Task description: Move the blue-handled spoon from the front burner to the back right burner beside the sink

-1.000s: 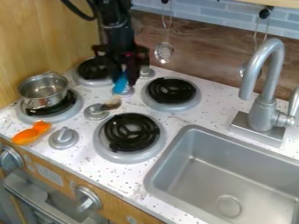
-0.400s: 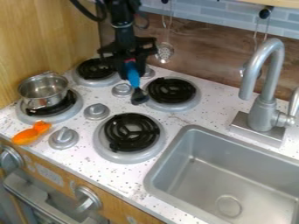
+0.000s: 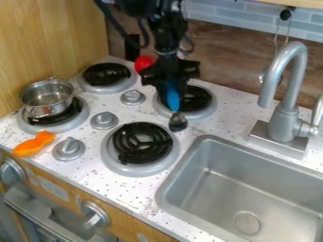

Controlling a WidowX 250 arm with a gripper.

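A: And here is the tool (image 3: 170, 89), held over the stove, clamped on the blue handle of the spoon (image 3: 173, 100)!

B: Pointed downward, too, the dark head seen between the right back burner (image 3: 197, 98) and the front burner (image 3: 142, 144). Is the counter (image 3: 126, 190) touched by it?

A: That cannot be told from this angle. By the tool, towards the view's left, a round red thing (image 3: 144, 62) can be seen near the left back burner (image 3: 107, 75).

B: And the pot (image 3: 47, 98)? Seated on the left front burner (image 3: 61, 126), upright, its shiny inside exposed to view.

A: Nearer the front edge, an orange thing (image 3: 28, 147) is laid on the counter, just beside a knob (image 3: 69, 148). Two more knobs are set among the burners, one near the pot, one farther back.

B: Over on the right, the sink (image 3: 208, 189) is sunk into the speckled surface, with the curved faucet (image 3: 287, 118) mounted behind it.

A: Well apart from the pot, that spoon, and gripped by its handle!
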